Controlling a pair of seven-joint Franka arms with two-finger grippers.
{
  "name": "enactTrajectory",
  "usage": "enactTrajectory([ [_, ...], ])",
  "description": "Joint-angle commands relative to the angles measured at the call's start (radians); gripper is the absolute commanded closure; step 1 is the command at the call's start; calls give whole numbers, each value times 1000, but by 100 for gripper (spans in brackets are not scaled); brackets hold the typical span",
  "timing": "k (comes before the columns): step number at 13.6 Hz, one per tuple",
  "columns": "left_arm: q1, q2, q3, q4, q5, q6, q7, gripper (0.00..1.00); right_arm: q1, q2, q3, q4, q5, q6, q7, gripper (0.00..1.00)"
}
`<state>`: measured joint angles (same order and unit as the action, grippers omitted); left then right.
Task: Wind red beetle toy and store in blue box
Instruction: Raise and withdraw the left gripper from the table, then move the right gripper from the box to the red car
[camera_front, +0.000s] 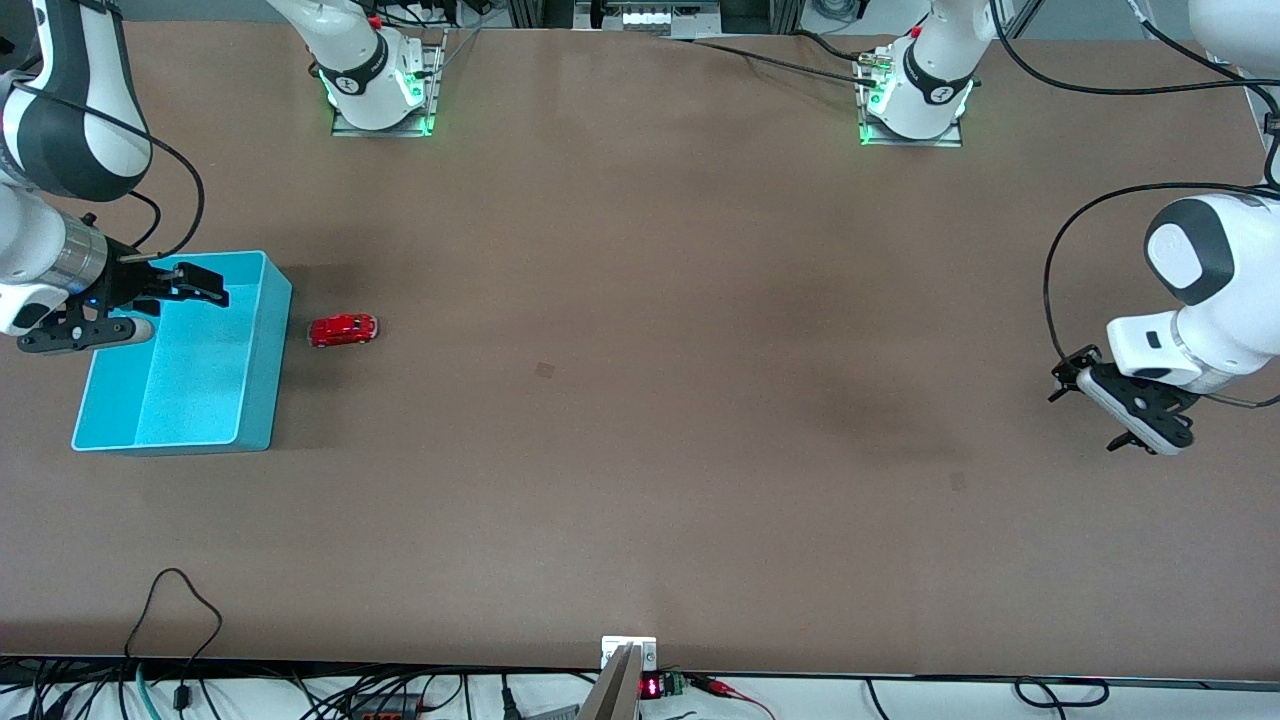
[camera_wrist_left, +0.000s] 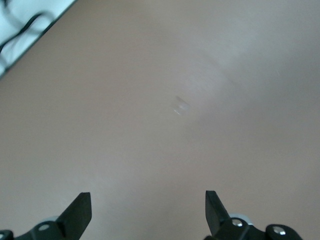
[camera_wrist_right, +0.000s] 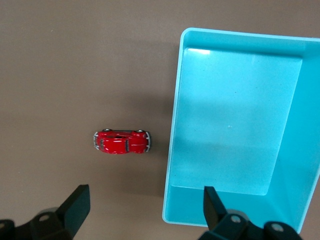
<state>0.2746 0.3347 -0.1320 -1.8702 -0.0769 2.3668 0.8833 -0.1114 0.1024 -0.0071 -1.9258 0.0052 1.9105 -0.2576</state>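
Note:
The red beetle toy (camera_front: 343, 330) (camera_wrist_right: 122, 142) stands on the brown table just beside the blue box (camera_front: 255, 385) (camera_wrist_right: 172, 150), on the box's side toward the left arm's end. The box holds nothing. My right gripper (camera_front: 150, 305) (camera_wrist_right: 145, 202) hangs open above the box's end farther from the front camera, empty; in the right wrist view the car and the box's corner lie below it. My left gripper (camera_front: 1092, 412) (camera_wrist_left: 148, 210) waits open over bare table at the left arm's end, with nothing between its fingers.
The two arm bases (camera_front: 380, 90) (camera_front: 915, 100) stand along the table's edge farthest from the front camera. Cables (camera_front: 175, 620) and a small fixture (camera_front: 628, 655) lie at the edge nearest it. Bare brown table (camera_front: 640, 380) stretches between the car and the left gripper.

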Motion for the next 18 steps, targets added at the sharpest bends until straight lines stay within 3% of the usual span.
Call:
enactTrajectory([
  [1, -27, -16, 5, 118, 5, -195, -421, 0, 1, -12, 4, -2, 13, -11, 12, 0],
  [3, -83, -35, 15, 234, 8, -357, -703, 0, 1, -12, 4, -2, 15, -11, 12, 0],
  [4, -112, -57, 18, 268, 11, -389, -748, 0, 1, -10, 6, -2, 15, -10, 12, 0],
  [8, -264, -155, 149, 287, 39, -464, -863, 0, 29, -20, 6, -4, 18, -65, 12, 0],
  [12, -264, -209, 135, 289, 26, -550, -961, 0, 29, -13, 6, -12, 19, -106, -25, 0],
  [15, -259, -210, 130, 305, 28, -668, -983, 0, 32, -43, 28, -128, 18, -19, -127, 0],
  [18, -258, -217, 135, 306, 34, -661, -945, 0, 36, -67, 83, -217, 16, 19, -287, 0],
])
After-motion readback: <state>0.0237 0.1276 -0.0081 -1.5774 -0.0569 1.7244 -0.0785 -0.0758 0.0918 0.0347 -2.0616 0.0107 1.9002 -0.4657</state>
